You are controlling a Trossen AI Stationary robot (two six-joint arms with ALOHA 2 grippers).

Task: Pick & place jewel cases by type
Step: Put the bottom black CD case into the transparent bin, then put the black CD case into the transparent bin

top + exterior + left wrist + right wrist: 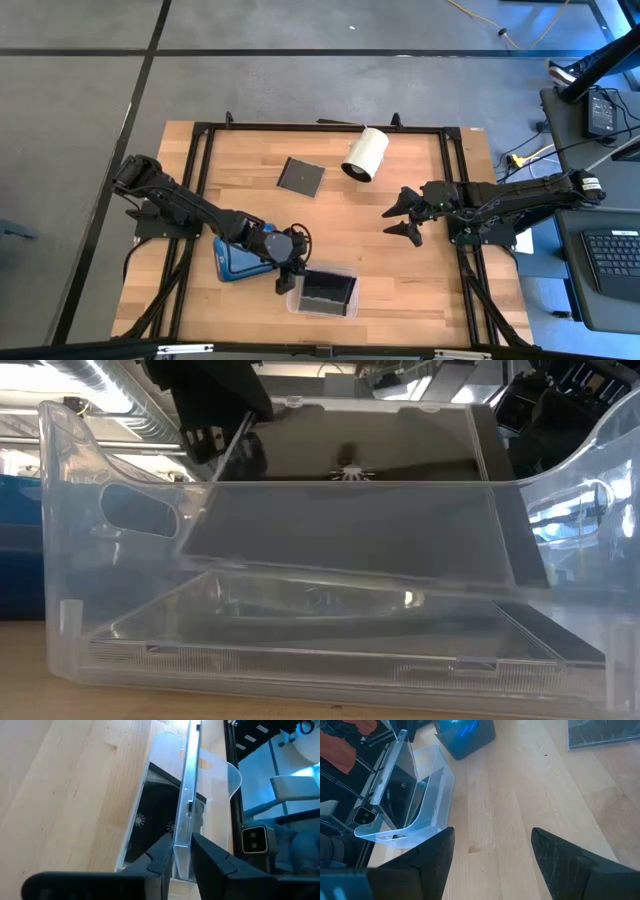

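Here, blue tray (pixel 232 260) just left of the clear tray (pixel 323 292), left gripper (pixel 288 279) at its left rim pinching a tilted dark jewel case (pixel 186 795) over it, another case (pixel 300 176) up-bench, right gripper (pixel 400 218) wide, well right.

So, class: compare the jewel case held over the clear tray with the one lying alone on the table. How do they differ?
The held jewel case stands on edge, tilted, between the left gripper fingers above the clear tray; the lone jewel case lies flat on the table. The held one is gripped; the lone one is touched by nothing. Both are thin, flat, square cases.
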